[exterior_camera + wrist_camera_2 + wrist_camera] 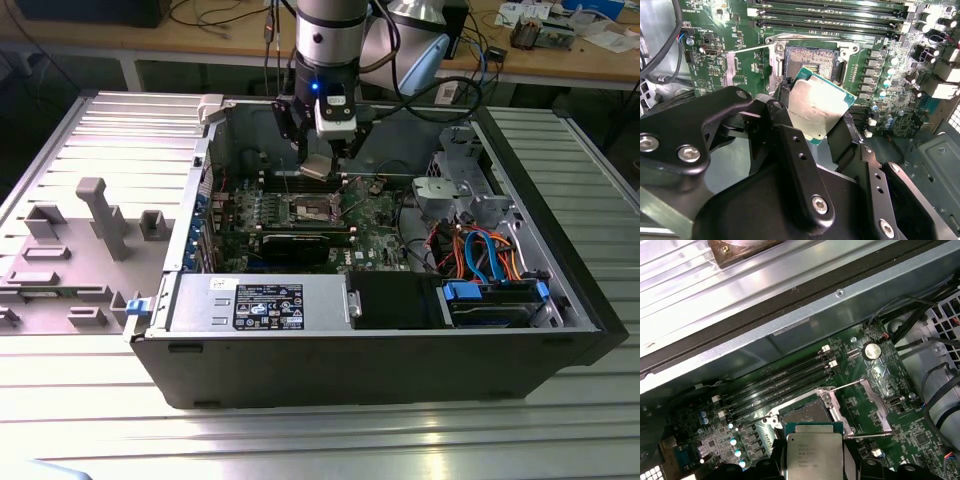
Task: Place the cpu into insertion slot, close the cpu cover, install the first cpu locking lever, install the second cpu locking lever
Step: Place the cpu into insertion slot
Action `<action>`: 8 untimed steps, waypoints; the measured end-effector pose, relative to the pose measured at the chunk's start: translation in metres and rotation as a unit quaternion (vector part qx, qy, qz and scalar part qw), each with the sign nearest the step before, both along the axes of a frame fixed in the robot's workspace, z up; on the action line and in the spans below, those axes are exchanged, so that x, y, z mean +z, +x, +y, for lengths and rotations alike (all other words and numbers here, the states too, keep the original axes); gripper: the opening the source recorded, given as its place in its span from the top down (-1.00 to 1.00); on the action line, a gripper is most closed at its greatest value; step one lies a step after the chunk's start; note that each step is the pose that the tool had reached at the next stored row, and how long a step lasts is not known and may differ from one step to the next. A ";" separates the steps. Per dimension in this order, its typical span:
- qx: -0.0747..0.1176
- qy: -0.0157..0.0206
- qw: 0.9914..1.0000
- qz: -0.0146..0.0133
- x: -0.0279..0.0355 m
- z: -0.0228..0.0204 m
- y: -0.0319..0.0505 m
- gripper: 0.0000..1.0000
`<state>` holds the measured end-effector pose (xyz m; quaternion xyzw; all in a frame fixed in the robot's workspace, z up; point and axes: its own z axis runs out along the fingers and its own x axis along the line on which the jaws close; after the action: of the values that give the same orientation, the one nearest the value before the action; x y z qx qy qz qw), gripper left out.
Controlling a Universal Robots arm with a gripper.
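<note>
Cpu (816,111) gripped in fingers (791,142), above insertion slot (809,59).

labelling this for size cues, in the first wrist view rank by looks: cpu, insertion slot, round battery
1. cpu, nearest the camera, so its lead is unsure.
2. insertion slot, partly hidden behind it.
3. round battery, clearly smallest.

A workshop: cable-strewn workbench (220,38) behind an opened computer case (350,370).

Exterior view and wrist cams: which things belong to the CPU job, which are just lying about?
Job: cpu, held in the gripper; insertion slot, uncovered; locking lever.
Lying about: memory slots, coin battery, power supply, grey fixtures.
</note>
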<state>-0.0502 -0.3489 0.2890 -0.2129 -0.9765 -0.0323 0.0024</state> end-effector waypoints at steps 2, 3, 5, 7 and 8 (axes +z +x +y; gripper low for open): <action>-0.019 0.000 1.000 0.000 -0.0007 0.0000 0.0000 -0.09; -0.024 0.000 1.000 0.000 -0.0009 0.0000 0.0000 -0.09; -0.026 0.000 1.000 0.000 -0.0010 0.0000 0.0000 -0.09; -0.029 0.000 1.000 0.000 -0.0011 0.0000 0.0000 -0.09; -0.030 0.000 1.000 0.000 -0.0012 0.0000 0.0000 -0.09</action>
<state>-0.0502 -0.3489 0.2878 -0.2422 -0.9697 -0.0324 0.0015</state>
